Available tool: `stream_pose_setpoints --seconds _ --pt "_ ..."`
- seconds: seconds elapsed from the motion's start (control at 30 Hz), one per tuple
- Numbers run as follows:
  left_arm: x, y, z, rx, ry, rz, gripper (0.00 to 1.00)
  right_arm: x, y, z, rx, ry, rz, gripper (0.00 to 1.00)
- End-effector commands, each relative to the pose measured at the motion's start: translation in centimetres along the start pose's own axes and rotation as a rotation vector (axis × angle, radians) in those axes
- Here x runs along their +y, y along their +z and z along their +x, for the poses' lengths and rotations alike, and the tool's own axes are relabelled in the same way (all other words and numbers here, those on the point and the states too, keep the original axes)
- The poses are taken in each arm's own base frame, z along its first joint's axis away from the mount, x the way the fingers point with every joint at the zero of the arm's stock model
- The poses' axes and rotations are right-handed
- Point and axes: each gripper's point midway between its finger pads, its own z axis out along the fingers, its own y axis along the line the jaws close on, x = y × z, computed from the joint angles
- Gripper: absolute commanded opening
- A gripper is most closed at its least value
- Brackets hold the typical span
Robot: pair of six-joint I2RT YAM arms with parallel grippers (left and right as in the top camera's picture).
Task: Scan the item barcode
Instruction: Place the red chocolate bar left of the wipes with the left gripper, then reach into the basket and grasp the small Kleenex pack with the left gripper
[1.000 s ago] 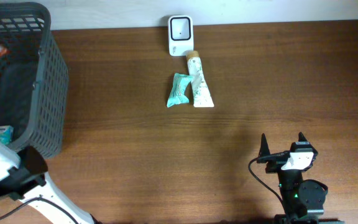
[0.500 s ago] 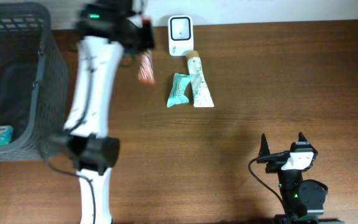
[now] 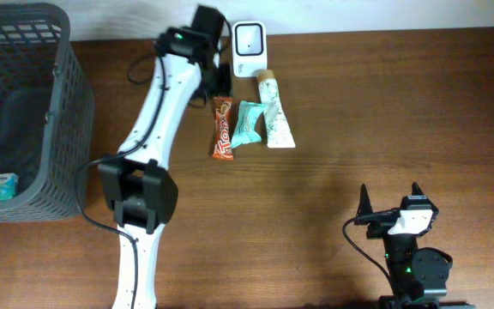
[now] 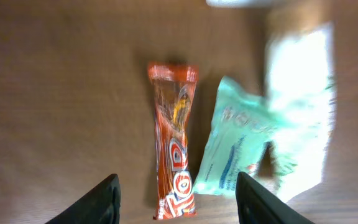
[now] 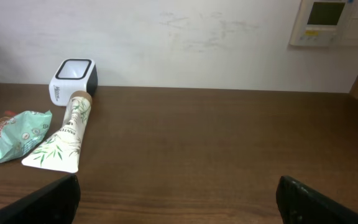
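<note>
Orange-red foil-wrapped chocolate bar (image 3: 222,129) lies flat on the brown wooden desk (image 3: 384,112), toward its far edge and left of the middle. Its long axis runs from the far edge toward the near one, and its lettered face is up. No barcode shows on that face. The left gripper (image 4: 178,190) hangs right above the bar with its fingers spread to either side. It grips nothing, and the bar rests on the wood.

Just right of the bar sits a crumpled teal plastic pouch (image 3: 247,123). The two look pressed together along one side, though the blurred wrist view leaves that unsure. Right of the pouch lies a white squeeze tube with a leaf print and a tan cap (image 3: 274,116), touching it. The white box-shaped scanner with a dark square window (image 3: 249,49) stands at the far edge, just beyond the tube's cap and near the bar's far end. A dark grey mesh basket (image 3: 58,112) fills the far left corner. The right gripper (image 3: 390,196) waits wide apart and idle near the near edge, well away.

The bar seems to be set aside, not presented to the window. If its code is underneath, no reading can come without lifting and turning it. A fresh pinch risks catching the teal pouch, and thin, slick foil lying flat may slide instead of lifting.
</note>
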Motion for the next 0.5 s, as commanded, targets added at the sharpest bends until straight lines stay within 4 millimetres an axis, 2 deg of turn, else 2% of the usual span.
stream_pose_setpoints --seconds 0.0,0.03,0.1,0.13,0.17,0.2,0.27,0.4,0.43,0.47 --pt "3.7 -13.0 -7.1 -0.355 -0.075 0.037 0.65 -0.2 0.0 0.3 0.003 0.008 0.012 0.99" --pt "6.1 -17.6 -8.5 -0.476 -0.117 0.029 0.69 -0.2 0.0 0.3 0.003 0.008 0.012 0.99" --pt "12.0 -24.5 -9.5 -0.659 -0.212 -0.048 0.73 -0.2 0.0 0.3 0.004 0.008 0.012 0.99" --pt "14.7 -26.7 -9.5 -0.717 -0.257 -0.098 0.78 -0.2 0.0 0.3 0.004 0.008 0.012 0.99" --pt "18.7 -29.4 -9.2 -0.788 -0.312 -0.190 0.82 -0.2 0.0 0.3 0.003 0.008 0.012 0.99" --pt "21.4 -30.5 -9.0 -0.806 -0.302 -0.264 0.88 -0.2 0.0 0.3 0.004 0.008 0.012 0.99" --pt "26.2 -30.7 -7.7 -0.753 -0.248 -0.383 0.98 -0.2 0.0 0.3 0.003 0.008 0.012 0.99" --pt "34.9 -28.7 -4.4 -0.618 -0.388 -0.508 0.95 -0.2 0.0 0.3 0.003 0.008 0.012 0.99" --pt "37.6 -27.6 -3.2 -0.561 -0.432 -0.550 0.99 -0.2 0.0 0.3 0.003 0.008 0.012 0.99" --pt "38.6 -26.9 -2.7 -0.528 -0.432 -0.559 1.00 -0.2 0.0 0.3 0.003 0.008 0.012 0.99"
